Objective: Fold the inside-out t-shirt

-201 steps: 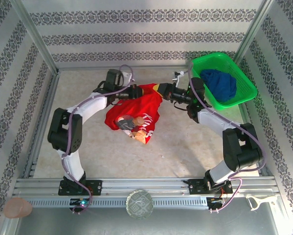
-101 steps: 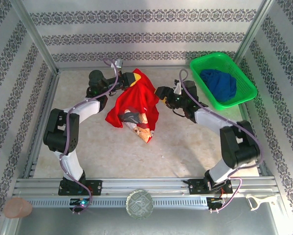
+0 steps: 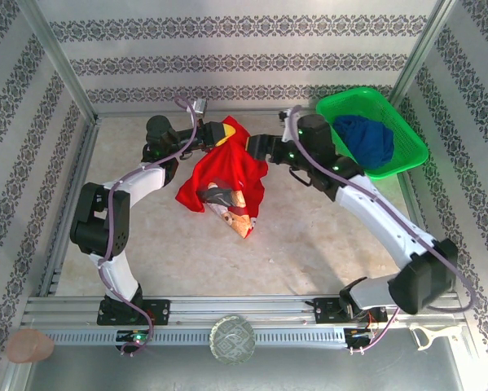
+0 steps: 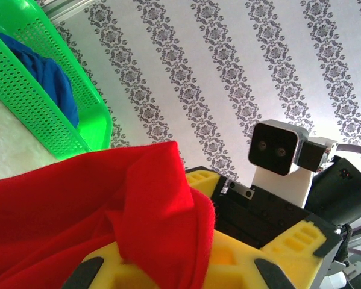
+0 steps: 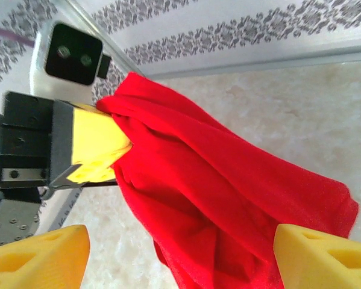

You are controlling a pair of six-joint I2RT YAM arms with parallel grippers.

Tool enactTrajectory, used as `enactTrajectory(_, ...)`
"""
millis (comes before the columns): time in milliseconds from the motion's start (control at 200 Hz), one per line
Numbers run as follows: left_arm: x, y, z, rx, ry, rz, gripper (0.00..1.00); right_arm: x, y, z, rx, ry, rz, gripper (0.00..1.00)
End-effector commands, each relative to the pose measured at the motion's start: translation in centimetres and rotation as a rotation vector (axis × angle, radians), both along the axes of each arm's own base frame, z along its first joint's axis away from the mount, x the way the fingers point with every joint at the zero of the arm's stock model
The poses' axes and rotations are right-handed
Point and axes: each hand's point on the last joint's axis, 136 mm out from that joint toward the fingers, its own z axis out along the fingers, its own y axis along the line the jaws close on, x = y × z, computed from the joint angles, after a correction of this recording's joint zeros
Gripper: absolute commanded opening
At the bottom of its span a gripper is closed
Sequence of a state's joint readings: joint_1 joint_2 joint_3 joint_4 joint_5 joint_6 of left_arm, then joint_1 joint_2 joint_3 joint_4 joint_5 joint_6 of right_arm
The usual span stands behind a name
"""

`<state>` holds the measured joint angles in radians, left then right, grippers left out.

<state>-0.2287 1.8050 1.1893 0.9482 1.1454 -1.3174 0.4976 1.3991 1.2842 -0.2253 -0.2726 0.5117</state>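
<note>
while the shirt (image 3: pixel 222 173) hangs as a crumpled red bunch in the upper middle of the top view, no fold is made yet. the left gripper (image 3: pixel 217 132) is clenched on the shirt's top corner and holds it up, and the lower part seems to rest on the table (image 3: pixel 309 236), with a paler printed patch (image 3: pixel 231 208) showing near the centre of the frame. the right gripper (image 3: pixel 258 147) sits just beside the shirt's right edge with jaws spread wide, grasping nothing; in its wrist view the shirt lies between them unclamped. as i judge it, the shirt must first be spread flat, then folded, so nearly all the work is left.
</note>
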Motion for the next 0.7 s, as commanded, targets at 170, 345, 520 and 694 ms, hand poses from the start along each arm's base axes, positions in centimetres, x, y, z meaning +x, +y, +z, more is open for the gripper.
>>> enactTrajectory(170, -1.8, 0.1, 3.1, -0.005, -0.104, -0.033, 0.00, 5.1, 1.9, -4.3, -0.098, 0.086, -0.026, 0.71)
enactTrajectory(345, -2.0, 0.0, 3.2, -0.008, -0.104, -0.042, 0.00, 7.3, 3.0, -8.6, -0.114, 0.185, -0.018, 0.58)
enactTrajectory(520, -2.1, 0.0, 3.1, -0.011, -0.098, -0.056, 0.00, 7.1, 3.3, -9.8, -0.090, 0.209, 0.002, 0.57)
enactTrajectory(694, -1.9, -0.1, 2.8, -0.018, -0.085, -0.068, 0.00, 7.5, 2.6, -6.3, -0.012, 0.141, 0.001, 0.73)
